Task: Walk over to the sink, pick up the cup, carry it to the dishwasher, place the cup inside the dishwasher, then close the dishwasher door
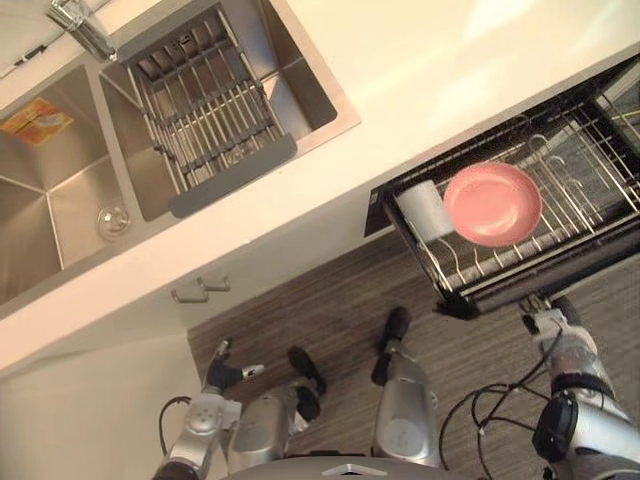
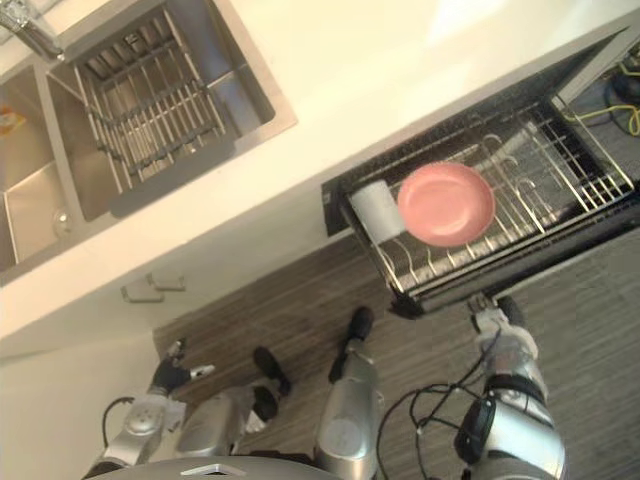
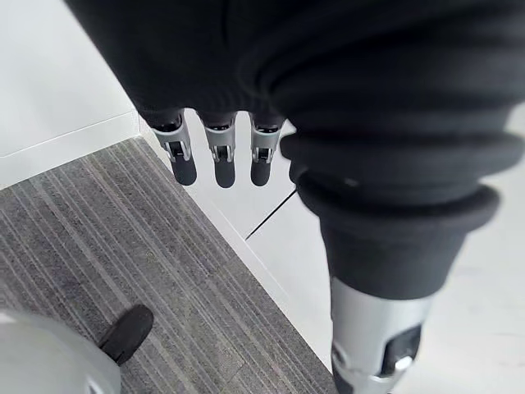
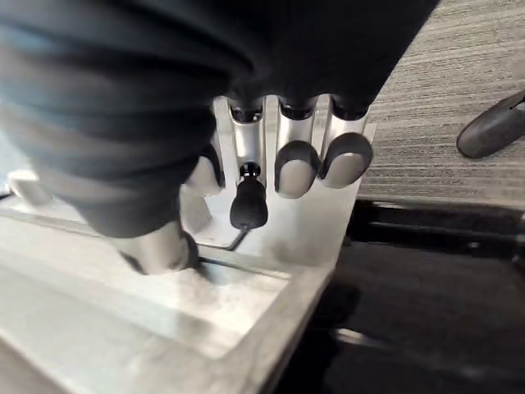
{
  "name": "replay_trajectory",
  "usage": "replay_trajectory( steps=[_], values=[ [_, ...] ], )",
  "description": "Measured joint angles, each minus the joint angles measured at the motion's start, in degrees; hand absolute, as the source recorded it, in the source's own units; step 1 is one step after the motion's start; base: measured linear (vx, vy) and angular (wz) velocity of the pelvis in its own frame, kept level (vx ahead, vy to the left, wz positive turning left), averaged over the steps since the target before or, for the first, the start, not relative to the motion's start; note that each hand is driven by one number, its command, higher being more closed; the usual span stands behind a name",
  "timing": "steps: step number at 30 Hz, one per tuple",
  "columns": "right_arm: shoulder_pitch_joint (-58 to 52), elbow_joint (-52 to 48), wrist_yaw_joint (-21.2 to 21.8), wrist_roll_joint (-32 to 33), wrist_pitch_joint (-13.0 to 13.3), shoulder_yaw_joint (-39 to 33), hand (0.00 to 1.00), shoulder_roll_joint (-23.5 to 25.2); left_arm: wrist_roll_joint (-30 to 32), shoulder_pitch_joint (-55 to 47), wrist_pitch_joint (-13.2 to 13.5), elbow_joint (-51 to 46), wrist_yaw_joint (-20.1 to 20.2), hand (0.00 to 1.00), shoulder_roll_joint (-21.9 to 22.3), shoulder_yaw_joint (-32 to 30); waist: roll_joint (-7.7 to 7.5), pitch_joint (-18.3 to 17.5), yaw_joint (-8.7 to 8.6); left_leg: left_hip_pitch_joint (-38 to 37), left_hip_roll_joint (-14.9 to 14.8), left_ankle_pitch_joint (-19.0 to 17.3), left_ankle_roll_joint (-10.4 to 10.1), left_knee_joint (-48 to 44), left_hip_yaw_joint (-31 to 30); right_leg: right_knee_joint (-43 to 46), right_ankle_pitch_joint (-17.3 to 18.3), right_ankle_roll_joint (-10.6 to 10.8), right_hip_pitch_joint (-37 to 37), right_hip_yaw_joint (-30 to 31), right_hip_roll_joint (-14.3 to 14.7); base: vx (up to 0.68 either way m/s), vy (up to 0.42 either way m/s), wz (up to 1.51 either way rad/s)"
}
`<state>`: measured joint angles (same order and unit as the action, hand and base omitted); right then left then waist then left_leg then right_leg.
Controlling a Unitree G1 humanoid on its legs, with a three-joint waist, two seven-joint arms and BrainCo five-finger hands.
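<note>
The cup (image 1: 420,210) already stands in the dishwasher rack (image 1: 590,170), at 9 o'clock of a pink bowl (image 1: 492,204) and touching it, so placing looks done and only the closing remains. The right hand (image 1: 545,322) sits against the dishwasher door (image 1: 500,288) at its 5 o'clock corner, likely set there to push it shut (whether it grips or merely presses, I cannot tell). The left hand (image 3: 217,156) hangs released and idle near the floor at 7 o'clock. The sink (image 1: 310,90) lies in the bench (image 1: 450,70) at 10 o'clock.
</note>
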<state>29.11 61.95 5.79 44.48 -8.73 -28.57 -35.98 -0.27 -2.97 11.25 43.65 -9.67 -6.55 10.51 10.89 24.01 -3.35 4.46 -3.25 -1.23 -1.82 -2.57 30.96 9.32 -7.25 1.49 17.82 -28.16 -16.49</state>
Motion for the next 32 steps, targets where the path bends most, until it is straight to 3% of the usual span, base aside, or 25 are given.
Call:
replay_trajectory(
  steps=[4, 6, 12, 14, 15, 16, 25, 27, 29, 30, 31, 32],
  values=[
    [10.8, 1.9, -1.1, -5.4, -1.6, 8.3, 1.00, -4.1, -1.8, 0.0, 0.0, -0.2, 0.0, 0.00, 1.2, 1.0, 2.88, 1.2, 0.88, 0.7, 0.6, 2.4, -0.1, 1.9, -2.3, 0.3, -0.3, -0.8, -0.1, -3.0, -1.0, -0.09, -0.054, 0.31],
    [18.2, 4.6, -3.0, -8.5, -2.3, 12.8, 1.00, -7.4, -3.4, 0.0, -0.1, -0.3, 0.0, 0.00, 2.1, 1.0, 4.82, 1.4, 2.67, 1.9, 0.8, 3.4, 0.2, 2.4, -3.9, 1.1, -0.1, -1.5, 0.5, -4.6, -1.6, -0.11, -0.073, 0.36],
    [32.5, 7.3, -4.6, -12.8, -2.4, 21.5, 1.00, -9.1, -9.6, -1.6, 0.0, -0.1, 0.9, 0.00, 1.9, 0.8, 5.09, 1.2, 6.55, 4.8, 0.6, 8.1, -0.8, 5.9, -9.1, 3.8, 1.8, -3.7, 3.1, -8.4, -2.2, -0.08, -0.080, 0.34],
    [32.3, 6.8, -4.5, -13.5, -2.1, 23.1, 1.00, -10.3, -9.6, -2.7, 0.4, -0.1, 1.8, 0.00, 2.0, 0.8, 5.09, 1.2, 6.50, 5.0, 0.7, 8.7, -0.7, 6.2, -9.4, 4.7, 2.1, -3.9, 3.4, -8.7, -2.6, -0.06, -0.030, 0.14],
    [32.4, 5.9, -4.5, -13.5, -0.6, 23.8, 1.00, -10.1, -9.6, -3.1, 1.2, -0.1, 1.8, 0.00, 2.0, 0.5, 5.11, 1.2, 6.49, 5.0, 0.8, 8.8, -0.8, 6.4, -9.4, 5.0, 2.2, -4.0, 3.8, -8.5, -2.8, -0.05, -0.021, 0.00],
    [32.5, 5.9, -4.8, -13.5, 0.0, 23.9, 0.00, -10.1, -9.6, -3.2, 1.6, -0.2, 1.8, 0.00, 2.1, 0.0, 5.10, 1.2, 6.32, 5.0, 0.8, 9.0, -1.0, 6.7, -9.5, 5.3, 2.3, -4.1, 4.0, -8.6, -2.8, -0.05, -0.027, 0.01],
    [27.7, -3.2, -5.2, -16.6, 3.4, 20.6, 0.00, -9.7, -9.7, -3.5, 2.4, -0.5, 2.7, 0.00, 2.4, -2.0, 4.78, 1.4, 5.56, 4.3, -0.7, 9.7, -1.6, 6.8, -10.2, 4.8, 2.8, -4.8, 2.9, -9.0, -1.0, -0.01, -0.041, -0.02],
    [17.6, -11.9, -6.2, -15.1, 8.2, 13.9, 0.00, -6.5, -10.1, -3.5, 2.4, -0.1, 2.7, 0.00, 2.5, -3.8, 4.07, 1.9, 5.37, 2.4, -1.9, 9.8, -1.8, 6.7, -9.2, 3.3, 2.8, -4.8, 0.5, -9.3, 0.5, 0.05, -0.043, -0.11],
    [8.5, -18.6, -7.9, -11.0, 13.2, 8.6, 0.00, -1.4, -11.0, -3.4, 2.3, 0.1, 2.7, 0.00, 2.5, -6.8, 2.43, 3.0, 4.42, 0.9, -2.8, 9.5, -2.1, 6.7, -8.5, 1.6, 2.8, -4.7, -1.6, -9.4, 2.1, 0.06, -0.035, -0.16],
    [6.0, -19.5, -8.3, -10.0, 14.6, 7.5, 0.00, 0.4, -11.0, -3.4, 2.3, 0.3, 2.7, 0.00, 2.4, -7.7, 1.80, 3.4, 4.03, 0.4, -3.2, 9.4, -2.3, 6.7, -8.2, 1.0, 2.7, -4.6, -2.2, -9.4, 2.6, 0.07, -0.040, -0.19],
    [1.1, -20.6, -9.0, -8.5, 16.4, 6.6, 0.00, 4.3, -11.6, -3.4, 2.1, 1.2, 2.7, 0.00, 2.2, -9.3, 0.16, 3.3, 3.33, 0.0, -3.7, 9.1, -2.7, 6.8, -7.5, 0.2, 2.6, -4.5, -2.6, -9.3, 3.5, 0.07, -0.030, -0.19],
    [-1.2, -20.6, -9.2, -8.3, 16.7, 6.2, 0.00, 6.4, -12.0, -3.3, 1.9, 1.8, 2.7, 0.00, 2.1, -9.8, -0.70, 3.3, 3.02, -0.3, -4.0, 9.0, -2.9, 6.7, -7.2, -0.4, 2.5, -4.4, -2.9, -9.1, 3.9, 0.06, -0.020, -0.15]
  ],
)
